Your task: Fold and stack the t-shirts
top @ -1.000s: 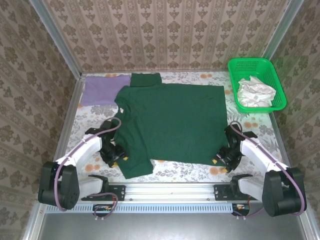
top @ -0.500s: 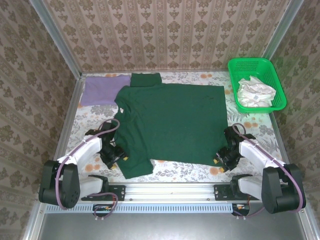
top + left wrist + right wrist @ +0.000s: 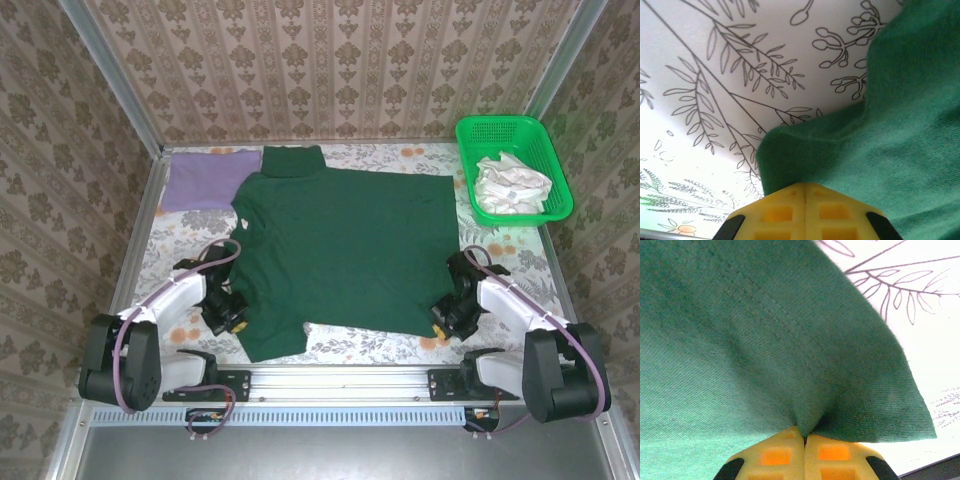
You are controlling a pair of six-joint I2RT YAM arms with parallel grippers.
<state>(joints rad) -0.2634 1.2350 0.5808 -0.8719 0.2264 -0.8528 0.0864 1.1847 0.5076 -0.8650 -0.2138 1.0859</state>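
My left pincer (image 3: 232, 318) and right pincer (image 3: 441, 318) are both down at the near edge of the green shirt (image 3: 340, 250), one at each near corner. The shirt lies spread flat across the middle of the worktop (image 3: 380, 346). The lilac shirt (image 3: 200, 178) lies at the far left corner, with the green one lapping its edge.

On the right wrist view, the yellow pads of my right pincer (image 3: 805, 438) are pressed together and the shirt (image 3: 765, 340) bunches into the seam between them, so that hold is firm. My left pincer (image 3: 805, 186) is also closed tip to tip, with a rolled edge of the shirt (image 3: 890, 125) running in at the tips. I judge it is pinched there, though less cloth is caught.

This is light, limp knit. It will sag and drape between my two holds, and it will drag and wrinkle on the patterned cover rather than slide cleanly. The hemmed corners are the best places to hold it, since the stitching gives the pads something to bite.

Against a second ago, the shirt has slid slightly toward me. Its far right corner sits nearer, and the left flap reaches closer to the worktop's near edge.
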